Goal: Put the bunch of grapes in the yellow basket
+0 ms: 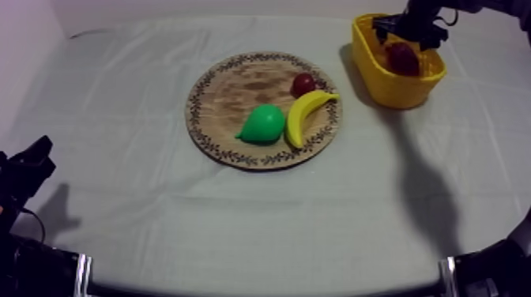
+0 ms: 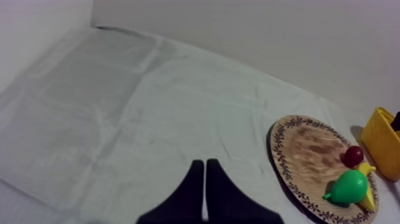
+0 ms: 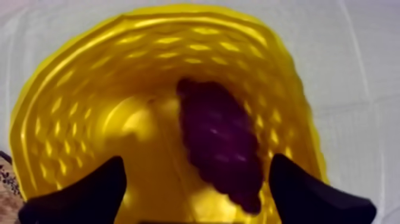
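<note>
The left fingers lie pressed together, closed on nothing, low at the near left edge of the surface and well apart from everything, so I see little hazard there

On the board the pear, the small red fruit and the banana sit close together. The banana's end reaches the rim nearest the basket, so a low sweep of the right arm on its way home could knock it off

The grapes lie inside the basket, on its floor towards one wall, and the task looks all but done. The right fingers are spread wide just above them, holding nothing. The main risk, in my judgement, sits here: lifting at a slant could hook a finger on the rim and tip or drag the basket, which looks light. A finger brushing the bunch could also carry it up again. A straight rise seems safest

The surface is covered by a grey-white cloth, creased in soft folds. The arm's shadow falls dark on it in front of the basket. Behind it stands a plain pale wall
</note>
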Motion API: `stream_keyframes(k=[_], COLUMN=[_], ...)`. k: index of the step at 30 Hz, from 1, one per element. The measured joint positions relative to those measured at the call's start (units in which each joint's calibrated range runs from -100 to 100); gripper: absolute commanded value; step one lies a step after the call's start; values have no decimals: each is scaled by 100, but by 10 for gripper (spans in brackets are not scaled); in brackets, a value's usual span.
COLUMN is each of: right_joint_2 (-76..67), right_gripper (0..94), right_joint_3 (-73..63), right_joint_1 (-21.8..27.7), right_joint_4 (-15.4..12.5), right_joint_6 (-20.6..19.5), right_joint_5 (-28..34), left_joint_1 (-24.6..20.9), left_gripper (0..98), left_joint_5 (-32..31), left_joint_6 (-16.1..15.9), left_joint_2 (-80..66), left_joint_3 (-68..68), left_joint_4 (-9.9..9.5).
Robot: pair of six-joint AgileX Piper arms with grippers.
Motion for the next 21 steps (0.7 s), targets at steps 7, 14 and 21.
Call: stream_keyframes(k=[7, 14, 21], right_joint_2=[-486, -1508, -2810], right_gripper=[712, 477, 305], right_joint_3=[560, 1656, 3118], right_joint_1=[17, 89, 14], right_joint_4=[66, 167, 322], right_joint_6=[47, 73, 95], right_joint_5=[-219, -684, -1220], left_joint_1=[0, 0, 0], left_gripper=[1, 1, 1], left_joint_5=[0, 0, 0], left_joint_6=[0, 0, 0], left_joint_2=[0, 0, 0], left_joint_3=[0, 0, 0], left_joint_4=[0, 0, 0])
